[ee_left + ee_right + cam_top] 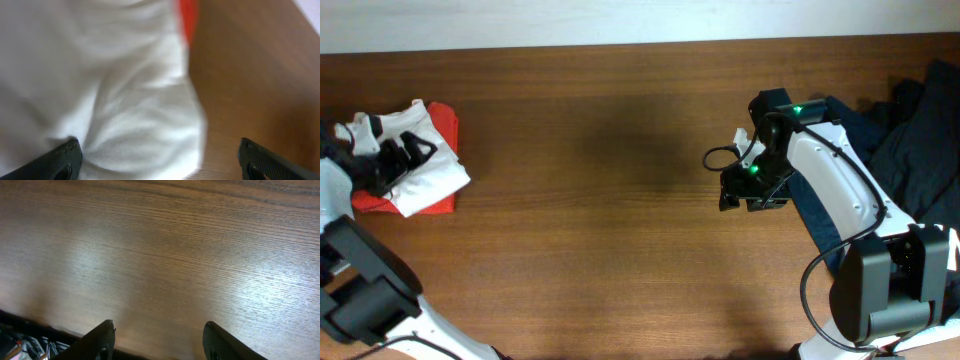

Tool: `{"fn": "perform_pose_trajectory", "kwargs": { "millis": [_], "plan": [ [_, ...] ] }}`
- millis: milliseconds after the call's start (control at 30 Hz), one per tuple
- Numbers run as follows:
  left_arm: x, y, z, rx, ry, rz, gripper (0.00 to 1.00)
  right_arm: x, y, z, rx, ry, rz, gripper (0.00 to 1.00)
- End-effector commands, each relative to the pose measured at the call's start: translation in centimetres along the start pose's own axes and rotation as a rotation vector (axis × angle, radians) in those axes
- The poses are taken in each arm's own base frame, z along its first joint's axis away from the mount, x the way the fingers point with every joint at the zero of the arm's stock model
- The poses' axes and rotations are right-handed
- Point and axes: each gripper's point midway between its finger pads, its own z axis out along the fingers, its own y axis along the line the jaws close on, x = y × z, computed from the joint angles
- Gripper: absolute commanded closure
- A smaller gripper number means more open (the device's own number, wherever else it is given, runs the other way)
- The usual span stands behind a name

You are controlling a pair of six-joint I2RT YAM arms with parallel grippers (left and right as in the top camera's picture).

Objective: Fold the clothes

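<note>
Left pincer [160, 167] gapes wide over the white T-shirt [125, 100], one finger at the cloth, nothing clamped; a red garment [187, 20] peeks out beyond, blurred. Right pincer [160, 342] stands wide apart above the desk [165, 255], empty. Behind it, navy clothes [920, 130] run off-frame, partly hidden by the arm

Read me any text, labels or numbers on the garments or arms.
No readable text in any view.
The white garment shows no print; the left wrist view of it is blurred.
The red garment beneath it shows no lettering.
The dark garments at right look plain.
The right arm shows only green lights, no legible markings.
</note>
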Motion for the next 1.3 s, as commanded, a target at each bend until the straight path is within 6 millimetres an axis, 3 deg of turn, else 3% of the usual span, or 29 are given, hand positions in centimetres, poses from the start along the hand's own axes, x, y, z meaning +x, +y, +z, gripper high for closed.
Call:
{"fn": "perform_pose_trajectory", "kwargs": {
  "millis": [0,67,133,200,300,333,367,433,467,533,567,633,700,800,900,967,1033,1133,1267],
  "plan": [
    [3.5,4.2,3.2,0.111,0.085,-0.186,0.01,-0.3,0.0,-1.1,0.009,-0.037,-0.013,0.39],
    [2.3,2.4,2.6,0.29,0.023,-0.135,0.01,-0.3,0.0,-1.1,0.009,-0.037,-0.013,0.39],
    [0.1,0.7,0.5,0.338,-0.036,-0.088,0.01,-0.3,0.0,-1.1,0.009,-0.037,-0.013,0.39],
    [-2.3,-4.4,-3.9,0.45,-0.137,0.057,0.01,-0.3,0.0,-1.1,0.009,-0.038,-0.013,0.39],
    [-3.7,-10.8,-8.2,0.244,-0.211,0.286,0.01,-0.4,0.1,-1.1,0.001,-0.041,-0.013,0.29],
    [-3.0,-15.0,-8.2,0.145,-0.205,0.401,0.01,-0.9,0.7,-1.2,-0.031,-0.061,-0.02,0.13],
    [-1.4,-18.1,-6.9,0.128,-0.158,0.462,0.01,-1.4,0.8,-1.2,-0.038,-0.079,-0.023,0.0],
    [3.8,-22.7,-3.1,0.1,0.009,0.559,0.01,-2.1,0.2,-1.6,-0.067,-0.108,0.006,0.01],
    [6.4,-23.5,-1.6,0.041,0.098,0.598,0.01,-2.1,-0.6,-1.9,-0.077,-0.11,0.037,0.01],
    [13.6,-23.7,0.2,-0.031,0.368,0.636,0.01,-0.3,-2.8,-2.4,-0.082,-0.046,0.135,0.01],
    [15.6,-23.3,0.1,-0.051,0.459,0.596,0.01,0.9,-3.5,-2.5,-0.075,-0.001,0.161,0.01],
    [19.4,-21.3,-2.2,-0.126,0.651,0.486,0.01,3.4,-4.3,-2.5,-0.041,0.096,0.202,0.01],
    [20.1,-19.4,-3.6,-0.249,0.702,0.447,0.01,5.1,-4.3,-1.8,-0.042,0.139,0.215,0.01],
    [20.2,-19.5,-5.5,-0.234,0.592,0.48,0.01,6.8,-4.4,-0.7,-0.034,-0.031,0.217,0.01],
    [20.7,-19.8,-8.2,-0.159,0.288,0.556,0.01,6.9,-4.4,-2.8,-0.01,-0.367,0.188,0.01],
    [21.4,-19.6,-12.6,-0.105,-0.082,0.617,0.01,7.9,-4.2,-5.8,0.014,-0.685,0.134,0.01],
    [21.7,-20.4,-15.9,-0.03,-0.33,0.656,0.01,9.8,-3.1,-8.7,0.001,-0.878,0.075,0.02],
    [23.3,-20.5,-20.4,0.021,-0.499,0.68,0.01,10.9,-2.5,-10.4,-0.003,-0.974,0.045,0.01],
    [23.5,-20.6,-21.3,0.033,-0.539,0.684,0.01,10.9,-2.6,-10.2,-0.003,-0.966,0.048,0.01]
  ]
}}
